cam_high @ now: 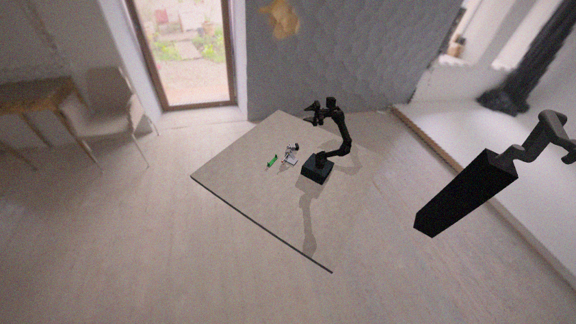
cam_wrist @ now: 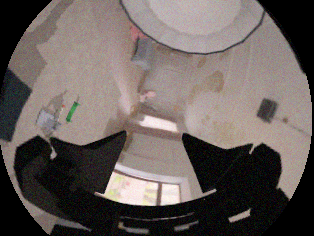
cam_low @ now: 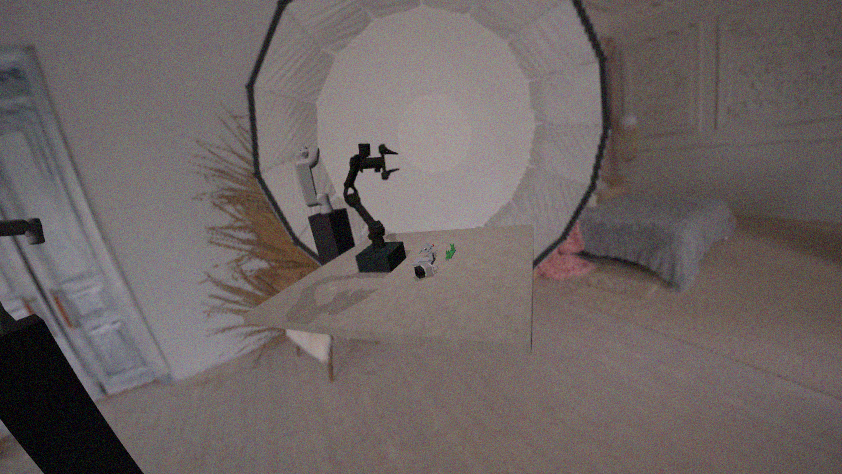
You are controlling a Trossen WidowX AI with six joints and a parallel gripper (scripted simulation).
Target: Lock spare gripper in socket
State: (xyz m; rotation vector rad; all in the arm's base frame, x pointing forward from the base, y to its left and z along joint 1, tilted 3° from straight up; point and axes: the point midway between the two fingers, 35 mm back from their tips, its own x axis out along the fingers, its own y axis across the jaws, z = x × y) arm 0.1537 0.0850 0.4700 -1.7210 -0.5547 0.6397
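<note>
My gripper [cam_high: 306, 114] [cam_low: 397, 161] [cam_wrist: 155, 135] is open and empty, high above the table and well away from the parts. The light grey mount [cam_high: 291, 161] [cam_wrist: 47, 120] stands on the table in front of the arm's base. A small orange-red spot [cam_high: 282, 160] [cam_wrist: 63, 106] shows at its side and may be the lock pin's end; the pin's seating in the socket is too small to make out. The spare gripper, pale grey with a black end [cam_high: 296, 146] [cam_low: 420, 270], lies beside the mount; whether they touch is unclear.
A green holder [cam_high: 271, 161] [cam_low: 450, 252] [cam_wrist: 73, 112] with raised ends stands beside the mount. The arm's dark base block [cam_high: 317, 169] [cam_low: 381, 257] is on the table [cam_high: 250, 193] [cam_low: 471, 312]. A black pedestal [cam_high: 463, 193] with another arm stands off the table.
</note>
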